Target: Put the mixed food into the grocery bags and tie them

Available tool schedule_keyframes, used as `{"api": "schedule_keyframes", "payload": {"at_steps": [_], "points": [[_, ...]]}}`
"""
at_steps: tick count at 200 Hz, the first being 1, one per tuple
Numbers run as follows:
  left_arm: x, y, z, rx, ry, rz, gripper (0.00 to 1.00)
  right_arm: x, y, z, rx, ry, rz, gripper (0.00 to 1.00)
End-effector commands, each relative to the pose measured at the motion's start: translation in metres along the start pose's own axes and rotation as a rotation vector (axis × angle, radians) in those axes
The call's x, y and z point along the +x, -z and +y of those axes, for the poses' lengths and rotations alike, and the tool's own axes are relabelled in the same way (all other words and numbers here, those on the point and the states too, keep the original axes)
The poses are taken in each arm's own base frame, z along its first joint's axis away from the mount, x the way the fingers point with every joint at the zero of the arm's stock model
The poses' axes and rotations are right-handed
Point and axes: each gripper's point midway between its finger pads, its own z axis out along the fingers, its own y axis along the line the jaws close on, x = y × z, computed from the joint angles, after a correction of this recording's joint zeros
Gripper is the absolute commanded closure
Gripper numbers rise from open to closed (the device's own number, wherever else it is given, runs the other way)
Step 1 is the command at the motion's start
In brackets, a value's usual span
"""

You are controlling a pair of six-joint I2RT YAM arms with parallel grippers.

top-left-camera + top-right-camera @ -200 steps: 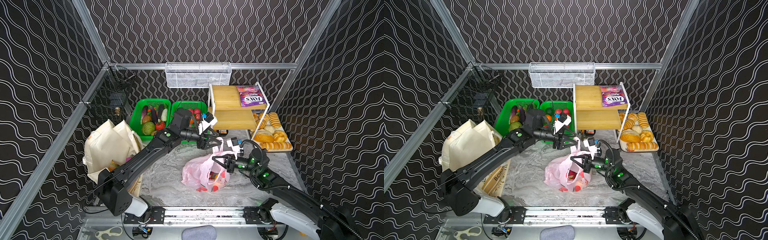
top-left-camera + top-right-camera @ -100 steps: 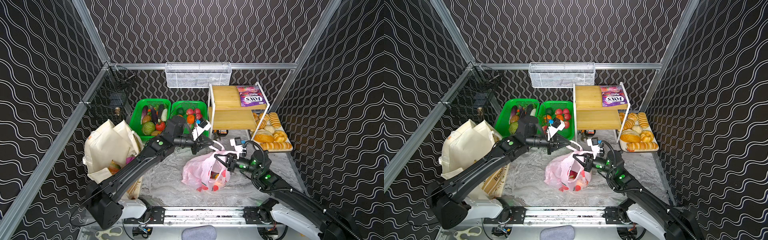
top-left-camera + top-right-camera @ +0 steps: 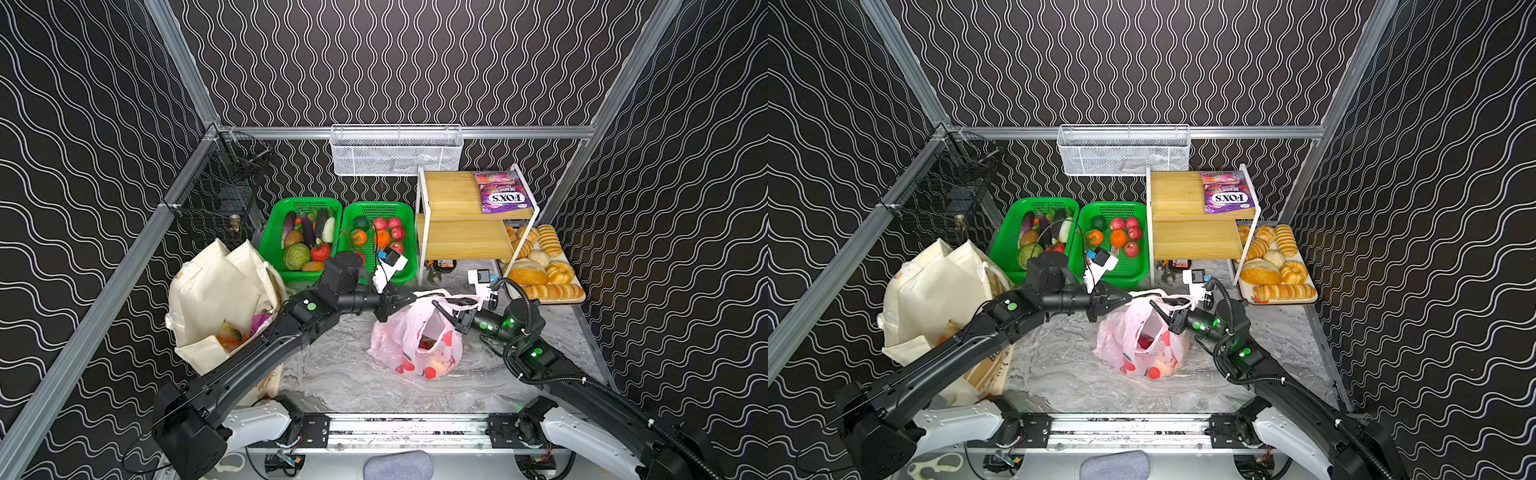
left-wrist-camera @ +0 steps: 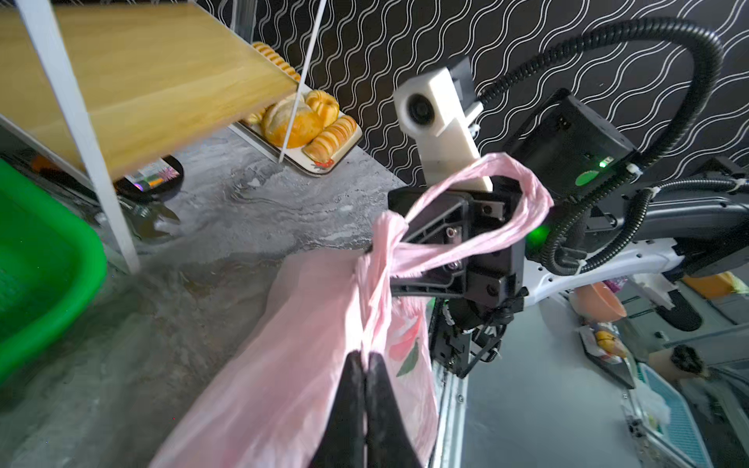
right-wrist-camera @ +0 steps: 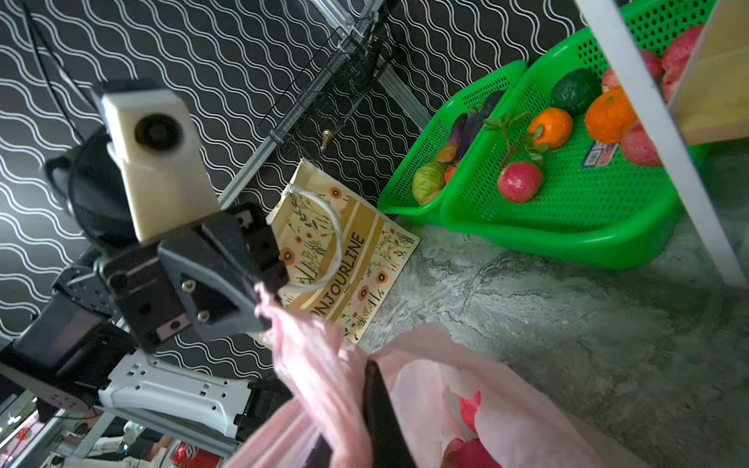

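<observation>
The pale-pink plastic bag stands mid-table with its mouth open and red fruit inside. My left gripper is shut, with a twisted strand of the bag's handle pinched at its tips. My right gripper faces it from the right, shut, with the other pink handle looped over its fingers and caught between them. The cream tote slumps at the left with packets inside.
Two green baskets of fruit and vegetables stand behind the bag. A wooden shelf rack holds a purple FOX'S packet; a bread tray lies at the right. A white wire basket and a black one hang on the walls.
My left gripper came down and nearer from over the baskets and shut on the bag's handle. The right gripper shifted slightly, keeping its handle.
</observation>
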Motion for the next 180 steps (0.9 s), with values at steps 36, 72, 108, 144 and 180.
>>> {"api": "schedule_keyframes", "payload": {"at_steps": [36,72,108,144,180], "points": [[0.02,-0.014,-0.013,0.06,0.162,0.009,1.0,-0.026,0.001,-0.01,0.074,-0.114,-0.118,0.91],[0.041,-0.04,-0.017,0.098,0.236,0.066,1.0,-0.02,-0.002,-0.005,0.063,-0.105,-0.056,0.87],[0.05,-0.057,-0.008,0.067,0.268,0.078,1.0,-0.009,0.002,-0.006,0.067,-0.108,-0.019,0.8],[0.053,-0.066,0.004,0.022,0.291,0.068,1.0,-0.001,0.009,-0.01,0.103,-0.083,0.016,0.69],[0.056,-0.069,0.011,0.001,0.305,0.063,1.0,0.01,0.014,-0.015,0.145,-0.042,0.079,0.58]]}}
